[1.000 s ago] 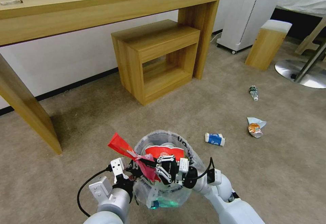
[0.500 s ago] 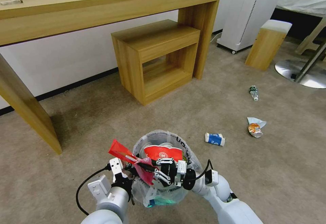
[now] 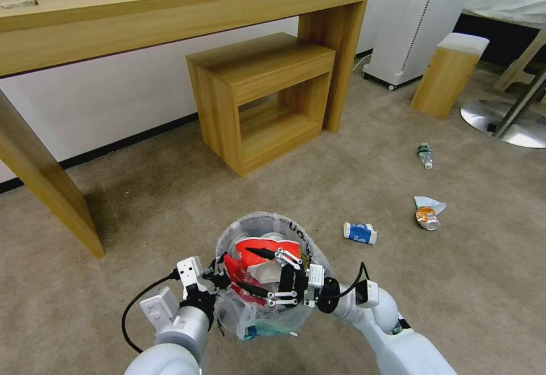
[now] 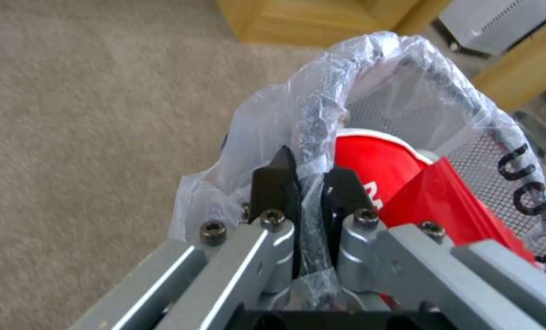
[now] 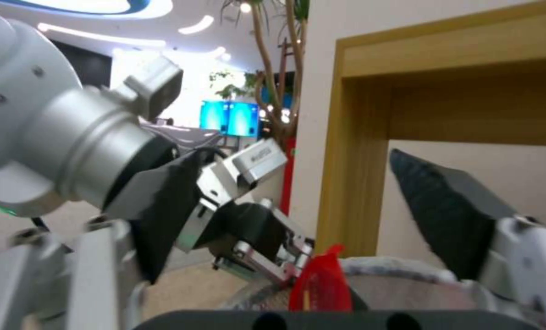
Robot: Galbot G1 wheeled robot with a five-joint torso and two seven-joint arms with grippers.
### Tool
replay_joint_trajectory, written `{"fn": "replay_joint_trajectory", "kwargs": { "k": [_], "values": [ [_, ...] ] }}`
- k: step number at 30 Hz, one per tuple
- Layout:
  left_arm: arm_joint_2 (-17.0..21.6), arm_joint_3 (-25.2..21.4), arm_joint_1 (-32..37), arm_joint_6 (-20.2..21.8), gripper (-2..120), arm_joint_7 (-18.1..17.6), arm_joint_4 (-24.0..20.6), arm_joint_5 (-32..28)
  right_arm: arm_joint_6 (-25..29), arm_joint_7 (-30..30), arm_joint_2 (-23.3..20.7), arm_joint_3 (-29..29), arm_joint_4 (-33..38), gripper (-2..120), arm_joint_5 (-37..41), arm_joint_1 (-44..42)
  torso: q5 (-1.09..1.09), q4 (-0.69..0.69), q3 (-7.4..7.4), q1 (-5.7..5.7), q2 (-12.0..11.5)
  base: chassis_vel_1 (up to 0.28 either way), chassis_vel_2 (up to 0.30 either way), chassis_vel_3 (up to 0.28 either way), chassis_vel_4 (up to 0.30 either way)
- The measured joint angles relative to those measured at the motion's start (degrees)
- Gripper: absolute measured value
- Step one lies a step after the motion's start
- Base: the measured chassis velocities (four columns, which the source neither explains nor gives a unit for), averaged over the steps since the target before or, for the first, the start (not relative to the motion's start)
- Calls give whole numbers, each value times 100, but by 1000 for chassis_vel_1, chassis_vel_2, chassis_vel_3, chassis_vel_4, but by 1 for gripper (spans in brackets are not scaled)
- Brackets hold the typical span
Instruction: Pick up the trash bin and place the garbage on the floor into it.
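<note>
We hold the trash bin (image 3: 267, 284) at lower centre, left claw (image 4: 306, 183) clamped on its rim; our right claw (image 3: 267, 272) gapes above the red packet (image 3: 236, 270) inside. Next: the carton (image 3: 359, 233), centre right on the floor (image 3: 142, 204).

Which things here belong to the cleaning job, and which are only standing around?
Job:
trash bin, held at its rim by left gripper
right gripper, open above it
red packet, inside
blue-white carton, crumpled wrapper, small bottle on carpet

Standing around:
wooden desk
wooden stool
</note>
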Motion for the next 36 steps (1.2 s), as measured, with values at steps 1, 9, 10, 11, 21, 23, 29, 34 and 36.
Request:
{"fn": "replay_joint_trajectory", "kwargs": {
  "k": [1, 9, 10, 11, 21, 23, 29, 34, 36],
  "values": [
    [0, 0, 0, 0, 3, 0, 0, 0, 0, 0, 0, 0, 0, 87, 0, 0, 0, 0, 0, 0, 0, 0, 0, 0, 0],
    [87, -449, -139, 55, 3, -16, 13, -310, -11, 166, -98, 283, 326, 100, 63, -133, 0, 0, 0, 0, 0, 0, 0, 0, 0],
    [100, -513, -158, 65, 3, -23, 16, -365, -14, 261, -100, 331, 370, 100, 69, -155, 0, 1, 0, 0, 0, 0, 0, 0, 0],
    [122, -617, -194, 87, 3, -41, 18, -458, -19, 513, -94, 401, 452, 100, 58, -196, 1, 1, 0, 0, 0, 0, 0, 0, 0],
    [229, -1078, -329, 164, 3, -164, -3, -772, -17, 2026, -3, 887, 818, 100, -14, -411, 0, 1, 0, 0, 0, 0, 0, 0, 0],
    [243, -1142, -341, 173, 3, -183, -21, -797, -21, 2153, 6, 945, 846, 100, -32, -435, 0, 1, 0, 0, 0, 0, 0, 0, 0],
    [285, -1396, -364, 180, 3, -228, -74, -799, -63, 3230, 71, 1477, 1042, 100, -259, -669, 0, -1, 0, 0, 0, 0, 0, 0, 0],
    [313, -2205, -390, 84, 3, -199, -23, -668, -48, 4877, 241, 2443, 1237, 100, -600, -1090, 0, 0, 0, 0, 0, 0, 0, 0, 0],
    [313, -2434, -391, 34, 3, -186, 13, -697, 55, 5038, 291, 2667, 1237, 100, -661, -1174, 0, 0, 0, 0, 0, 0, 0, 0, 0]
  ]
}}
